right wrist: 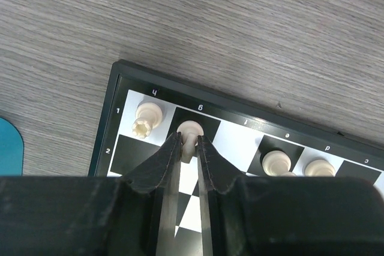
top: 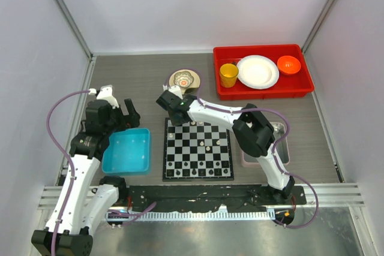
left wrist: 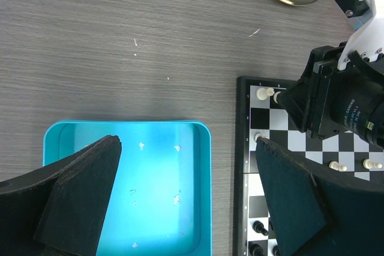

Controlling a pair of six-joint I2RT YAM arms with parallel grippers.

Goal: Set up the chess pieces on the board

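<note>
The board (top: 198, 175) lies in the middle of the table, with several cream and black chess pieces on it. My right gripper (right wrist: 188, 140) is shut on a cream chess piece (right wrist: 191, 128) whose base is over the black square second from the board's corner. A cream rook (right wrist: 147, 118) stands on the corner square beside it. In the top view my right gripper (top: 175, 110) is at the board's far left corner. My left gripper (left wrist: 189, 178) is open and empty above the blue bin (left wrist: 205, 148). It also shows in the top view (top: 127, 117).
A red tray (top: 264, 91) at the back right holds a yellow cup (top: 228, 75), a white plate (top: 258, 71) and an orange bowl (top: 288, 64). A gold saucer with a cup (top: 184, 79) sits behind the board. A grey tray (top: 282, 148) lies to the board's right.
</note>
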